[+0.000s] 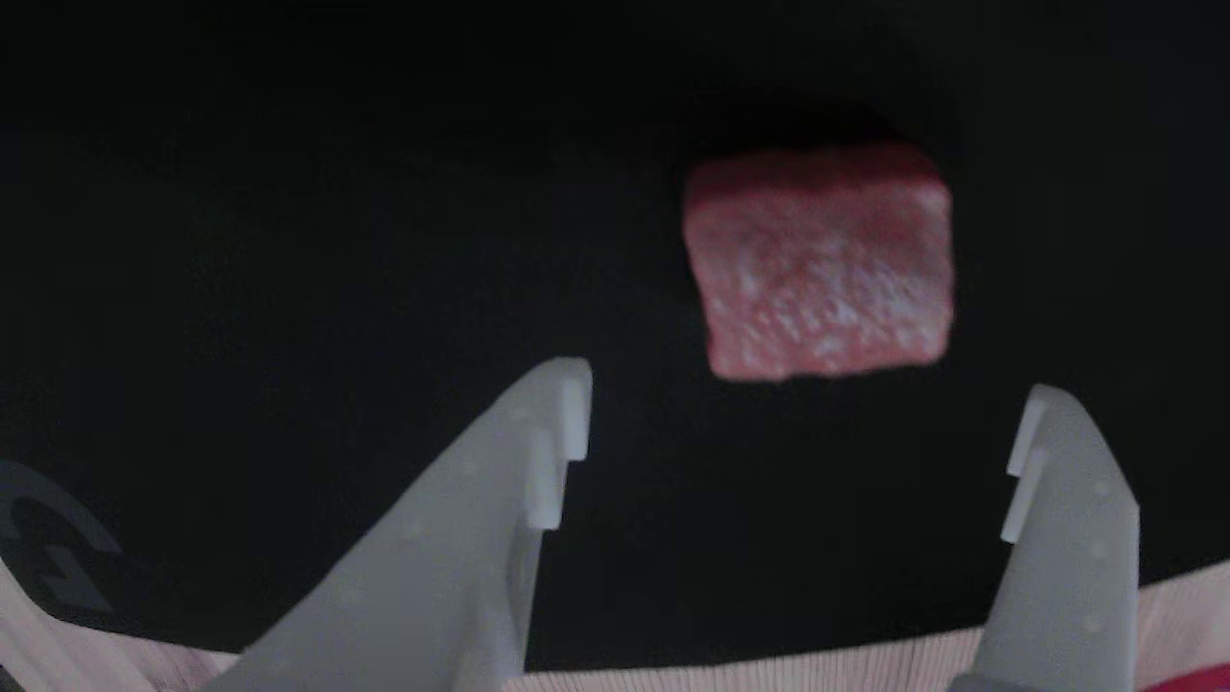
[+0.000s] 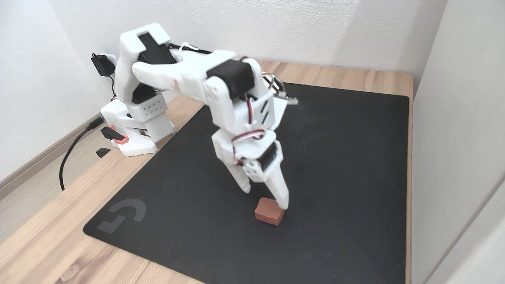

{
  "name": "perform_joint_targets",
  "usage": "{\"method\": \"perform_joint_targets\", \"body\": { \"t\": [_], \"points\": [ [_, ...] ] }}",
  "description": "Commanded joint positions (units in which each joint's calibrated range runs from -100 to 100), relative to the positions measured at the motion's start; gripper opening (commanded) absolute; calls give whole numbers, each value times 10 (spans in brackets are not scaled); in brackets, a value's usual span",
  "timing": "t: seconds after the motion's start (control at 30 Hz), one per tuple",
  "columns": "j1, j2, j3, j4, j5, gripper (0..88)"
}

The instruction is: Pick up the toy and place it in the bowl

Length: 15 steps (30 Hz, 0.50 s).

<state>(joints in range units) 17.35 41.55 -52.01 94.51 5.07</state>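
The toy (image 1: 819, 264) is a dark-red squarish block with a whitish-speckled top, lying on the black mat. In the other view it sits just beyond my fingertips, nearer the right finger. My white gripper (image 1: 805, 384) is open, its fingers spread wider than the block and nothing between them. In the fixed view the toy (image 2: 269, 211) rests near the mat's front, and the gripper (image 2: 264, 197) points down right behind it, one fingertip (image 2: 283, 204) at the block's upper right edge; I cannot tell if it touches. The bowl is out of view.
The black mat (image 2: 335, 157) with a grey logo (image 2: 122, 215) covers most of the wooden table (image 2: 47, 252). My arm's base (image 2: 138, 126) and cables stand at the back left. A white wall (image 2: 457, 138) borders the right side. A red sliver (image 1: 1196, 679) shows at the bottom right corner.
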Motion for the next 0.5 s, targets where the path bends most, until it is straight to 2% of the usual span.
{"method": "perform_joint_targets", "body": {
  "t": [0.0,0.47],
  "points": [
    [4,16,-24,6,3,298],
    [-1,24,-24,-26,4,298]
  ]
}}
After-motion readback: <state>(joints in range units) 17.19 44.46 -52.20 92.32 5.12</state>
